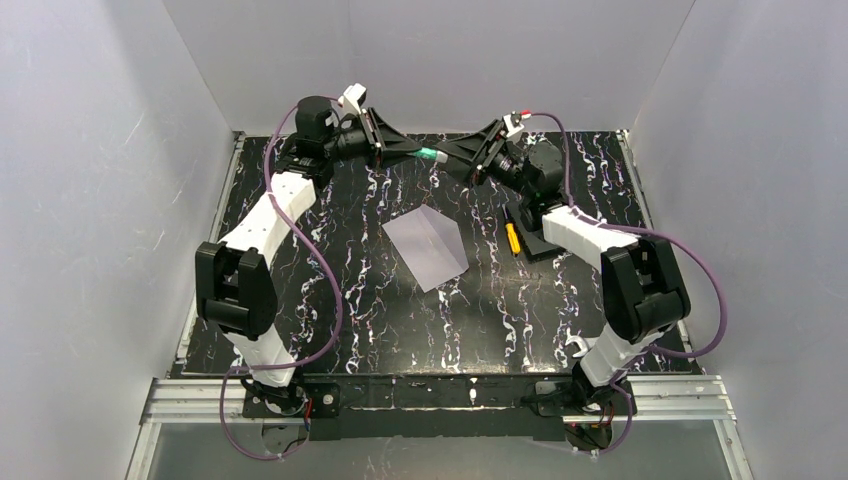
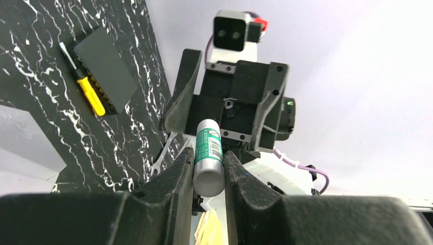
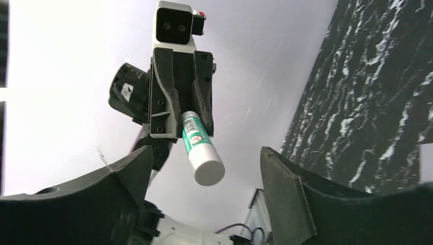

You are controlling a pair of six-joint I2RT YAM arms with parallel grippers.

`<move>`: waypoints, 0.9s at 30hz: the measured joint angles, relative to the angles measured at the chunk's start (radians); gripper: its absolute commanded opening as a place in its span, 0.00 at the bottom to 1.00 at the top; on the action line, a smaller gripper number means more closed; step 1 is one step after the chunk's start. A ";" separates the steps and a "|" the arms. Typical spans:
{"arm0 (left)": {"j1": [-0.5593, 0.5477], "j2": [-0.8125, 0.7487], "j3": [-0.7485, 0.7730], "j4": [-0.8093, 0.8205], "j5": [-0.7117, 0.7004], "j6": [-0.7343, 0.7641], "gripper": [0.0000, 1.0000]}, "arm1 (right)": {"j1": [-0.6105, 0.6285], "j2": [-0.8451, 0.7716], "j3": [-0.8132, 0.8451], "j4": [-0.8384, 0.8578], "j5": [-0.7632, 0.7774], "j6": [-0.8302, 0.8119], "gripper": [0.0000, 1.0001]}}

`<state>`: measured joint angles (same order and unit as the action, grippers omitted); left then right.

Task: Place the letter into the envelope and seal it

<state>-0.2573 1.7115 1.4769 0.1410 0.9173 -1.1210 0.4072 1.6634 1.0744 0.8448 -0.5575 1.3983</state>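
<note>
A green-and-white glue stick (image 1: pixel 430 155) hangs in the air above the back of the table, and my left gripper (image 1: pixel 413 152) is shut on it. In the left wrist view the stick (image 2: pixel 208 153) sits pinched between the two pads. My right gripper (image 1: pixel 452 160) faces it, open, its fingers standing wide on either side of the stick's white end (image 3: pixel 208 171) without touching it. The pale lavender envelope (image 1: pixel 428 247) lies flat mid-table. A sliver of cream-tan letter (image 2: pixel 218 229) shows low between the left fingers; in the top view it is hidden.
A yellow-handled screwdriver (image 1: pixel 512 238) lies against a small black box (image 1: pixel 545 242) to the right of the envelope. A silver wrench (image 2: pixel 161 159) lies on the black marbled table (image 1: pixel 330 320). White walls (image 1: pixel 100 200) close in on three sides.
</note>
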 measured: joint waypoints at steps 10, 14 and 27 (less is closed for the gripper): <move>0.004 0.000 0.031 0.064 -0.019 -0.077 0.00 | 0.000 0.066 0.013 0.233 0.005 0.229 0.47; 0.007 0.000 0.034 0.068 -0.016 -0.090 0.00 | 0.000 0.084 0.018 0.265 0.000 0.270 0.45; 0.021 0.001 0.055 0.085 0.020 -0.138 0.00 | -0.001 0.100 0.082 0.220 -0.051 0.242 0.01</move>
<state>-0.2363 1.7123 1.5314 0.2264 0.9371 -1.2594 0.4061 1.7638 1.1564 1.0645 -0.6086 1.6402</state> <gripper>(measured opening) 0.207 0.146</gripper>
